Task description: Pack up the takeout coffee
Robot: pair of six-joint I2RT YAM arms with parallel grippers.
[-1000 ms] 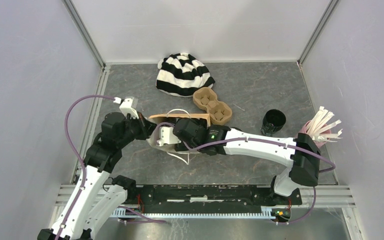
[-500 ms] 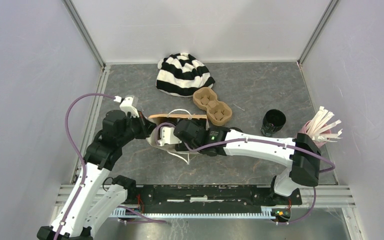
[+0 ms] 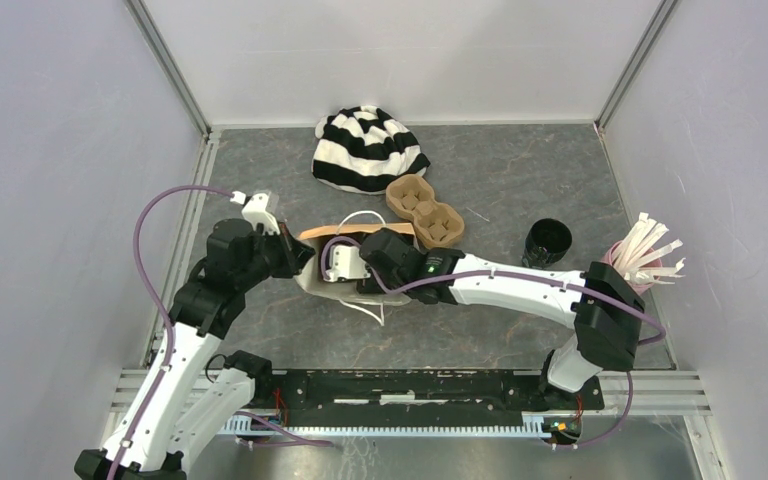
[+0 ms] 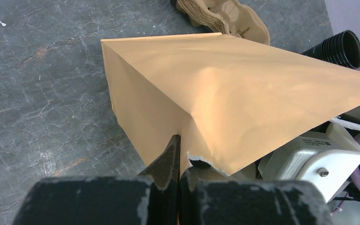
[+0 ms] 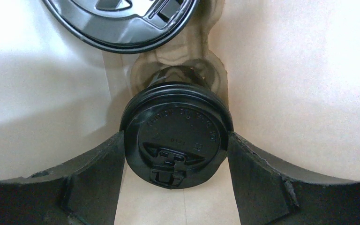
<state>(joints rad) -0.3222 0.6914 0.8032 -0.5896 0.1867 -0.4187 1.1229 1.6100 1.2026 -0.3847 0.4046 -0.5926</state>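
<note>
Fingers (image 5: 93, 173) of the right end effector (image 5: 176, 140) are clamping a lidded black coffee cup (image 5: 176, 126) by its two sides, deep inside the brown paper bag (image 4: 243, 89). A second lidded cup (image 5: 117, 18) is showing just beyond it in the same bag. The left end effector (image 4: 178, 154) is pinching the bag's torn rim, its fingers together. The bag is resting on the grey tabletop (image 3: 520, 160), near the cardboard carrier (image 3: 425, 212). An open black cup (image 3: 547, 243) is standing well apart.
</note>
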